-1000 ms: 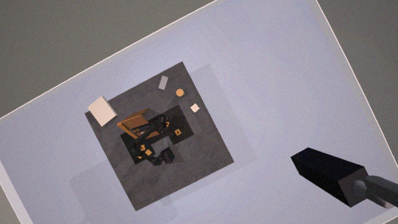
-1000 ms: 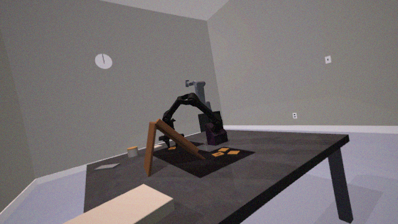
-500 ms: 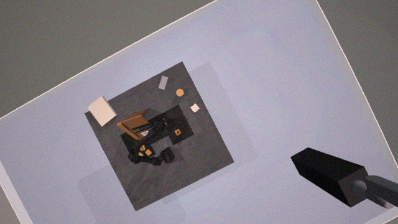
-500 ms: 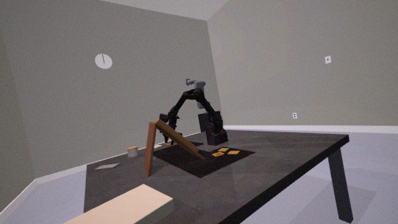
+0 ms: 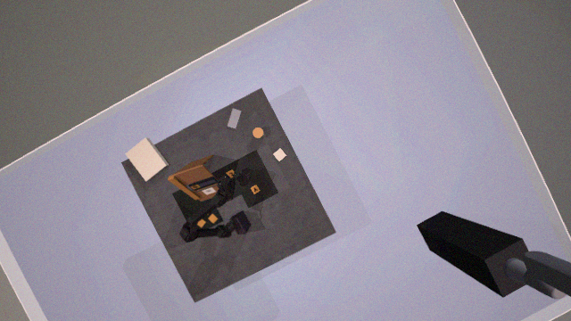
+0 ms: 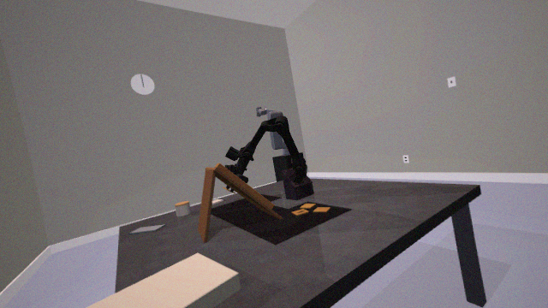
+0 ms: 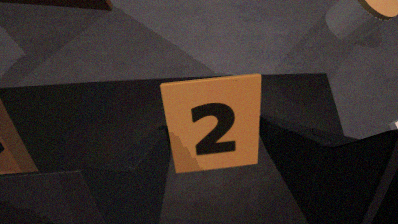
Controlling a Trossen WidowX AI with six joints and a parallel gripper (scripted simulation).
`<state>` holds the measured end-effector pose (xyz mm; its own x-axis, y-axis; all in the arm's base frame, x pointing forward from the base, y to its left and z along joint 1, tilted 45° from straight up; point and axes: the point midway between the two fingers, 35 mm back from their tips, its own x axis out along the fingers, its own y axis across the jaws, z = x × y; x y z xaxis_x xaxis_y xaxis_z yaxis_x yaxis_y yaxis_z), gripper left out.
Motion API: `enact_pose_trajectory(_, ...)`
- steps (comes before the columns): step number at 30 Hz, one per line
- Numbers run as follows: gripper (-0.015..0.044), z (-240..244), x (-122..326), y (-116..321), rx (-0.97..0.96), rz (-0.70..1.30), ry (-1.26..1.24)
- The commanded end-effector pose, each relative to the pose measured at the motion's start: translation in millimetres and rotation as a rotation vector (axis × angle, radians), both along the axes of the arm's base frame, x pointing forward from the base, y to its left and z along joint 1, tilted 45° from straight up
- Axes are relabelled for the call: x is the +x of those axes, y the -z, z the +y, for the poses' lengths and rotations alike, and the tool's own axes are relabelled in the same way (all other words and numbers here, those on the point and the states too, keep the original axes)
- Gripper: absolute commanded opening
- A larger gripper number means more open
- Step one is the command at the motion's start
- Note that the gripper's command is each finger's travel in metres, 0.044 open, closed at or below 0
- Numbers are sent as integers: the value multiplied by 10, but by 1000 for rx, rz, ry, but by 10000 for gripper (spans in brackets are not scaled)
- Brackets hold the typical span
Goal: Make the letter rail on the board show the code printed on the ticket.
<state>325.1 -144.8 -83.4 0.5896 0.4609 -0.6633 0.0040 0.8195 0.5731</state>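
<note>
My gripper (image 5: 229, 175) (image 7: 213, 127) is shut on the orange tile marked 2 (image 5: 230, 172) (image 7: 215, 90), holding it above the dark mat, just off the board's right side. The tile's printed face shows upright in the wrist view. The sloped wooden board (image 5: 194, 171) (image 6: 246, 189) carries a dark rail (image 5: 208, 182); an orange tile (image 5: 194, 186) shows at the rail's left end. The white ticket (image 5: 209, 191) is on the board below the rail, its print too small to read. An A tile (image 5: 254, 189) lies on the mat. Several tiles (image 5: 212, 218) (image 6: 321, 210) lie near the arm base.
The dark mat (image 5: 268, 186) (image 6: 274, 234) lies under the board. A cup with an orange top (image 5: 258, 133) (image 6: 182, 209), a grey flat piece (image 5: 234, 118) (image 6: 147, 229) and a small pale block (image 5: 279, 154) stand beyond it. A large pale box (image 5: 146, 159) (image 6: 171, 284) is at the counter's corner.
</note>
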Motion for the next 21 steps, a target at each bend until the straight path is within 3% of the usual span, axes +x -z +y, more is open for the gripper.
enact_pose_trajectory(1,0,-51,-9,-139,41,-23,96)
enact_pose_trajectory(8,0,-105,-43,-347,128,-58,246)
enact_pose_trajectory(21,0,-105,-46,-350,131,-59,250)
